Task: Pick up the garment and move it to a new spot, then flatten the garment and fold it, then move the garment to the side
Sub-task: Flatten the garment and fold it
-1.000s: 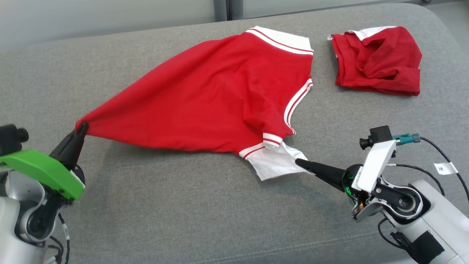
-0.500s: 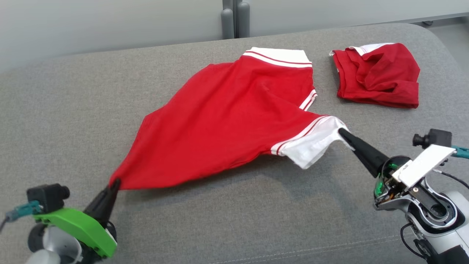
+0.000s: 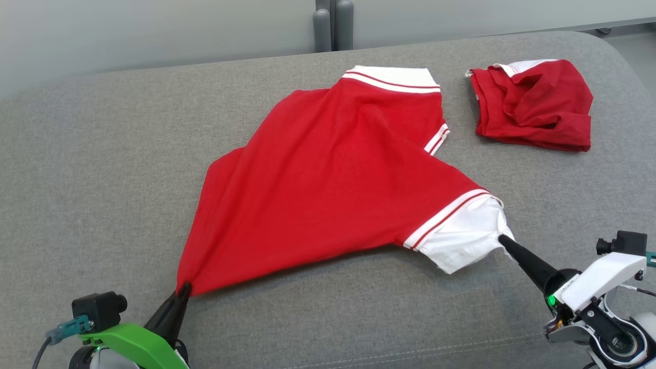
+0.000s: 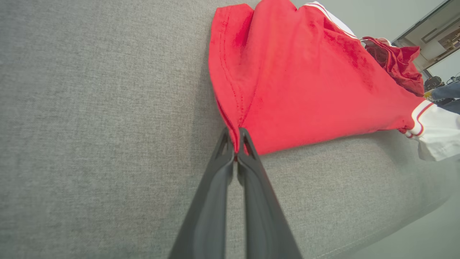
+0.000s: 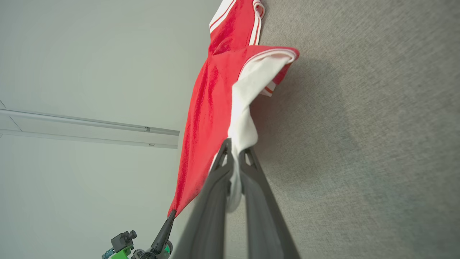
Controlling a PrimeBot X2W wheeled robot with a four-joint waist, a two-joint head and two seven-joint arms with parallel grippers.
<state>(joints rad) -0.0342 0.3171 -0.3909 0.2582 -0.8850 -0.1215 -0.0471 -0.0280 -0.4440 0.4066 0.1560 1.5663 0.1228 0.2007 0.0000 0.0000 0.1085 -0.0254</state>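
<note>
The garment (image 3: 333,174) is a red shirt with white, red-striped trim, stretched out over the grey cushion (image 3: 102,169). My left gripper (image 3: 183,290) is shut on its red hem corner at the lower left; the left wrist view shows that pinch (image 4: 237,142) closely, with the cloth (image 4: 298,79) fanning away. My right gripper (image 3: 503,239) is shut on the white sleeve end (image 3: 461,241) at the lower right. In the right wrist view the white cloth (image 5: 244,104) is clamped between the fingers (image 5: 235,154), and the left gripper (image 5: 171,214) shows at the bottom.
A second red garment (image 3: 533,105) lies crumpled at the back right of the cushion, also seen in the left wrist view (image 4: 395,59). The cushion's front edge (image 3: 410,353) runs close to both grippers. A pale wall (image 3: 154,31) stands behind.
Both grippers have pulled the shirt toward the cushion's front and apart; the sleeve swung out to the right and the cloth spread flatter. The camera has also shifted.
</note>
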